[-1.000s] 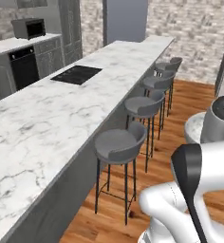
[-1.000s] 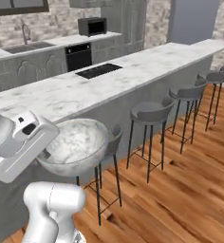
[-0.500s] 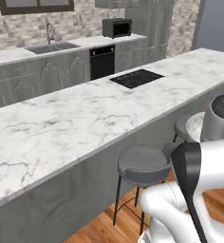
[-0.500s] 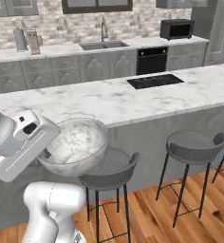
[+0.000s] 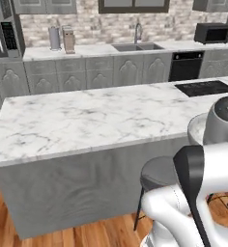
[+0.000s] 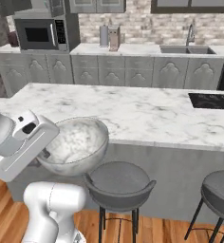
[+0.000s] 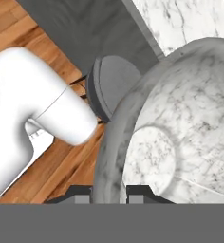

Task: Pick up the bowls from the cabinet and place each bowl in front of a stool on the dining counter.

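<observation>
My gripper (image 7: 109, 195) is shut on the rim of the grey-white marbled bowl (image 7: 180, 142), one fingertip on each side of the wall. In the right base view the bowl (image 6: 76, 144) hangs tilted in the gripper (image 6: 45, 154), in the air before the dining counter (image 6: 133, 111) and above the left side of a grey stool (image 6: 118, 182). From the left base view a slice of the bowl (image 5: 197, 129) shows behind the arm, above that stool (image 5: 159, 173). The long white marble dining counter (image 5: 77, 120) runs across the view. The cabinet is out of view.
A black cooktop (image 6: 211, 100) is set into the dining counter's middle part. A second stool (image 6: 220, 190) stands further right. Behind runs the back worktop with a sink (image 5: 137, 46), a microwave (image 6: 38, 34) and canisters (image 5: 54, 37). Wooden floor (image 5: 87, 234) lies below.
The whole picture has swung: the base has turned, so the counter now lies broadside instead of running away. The bowl stays held in the gripper the same way.
</observation>
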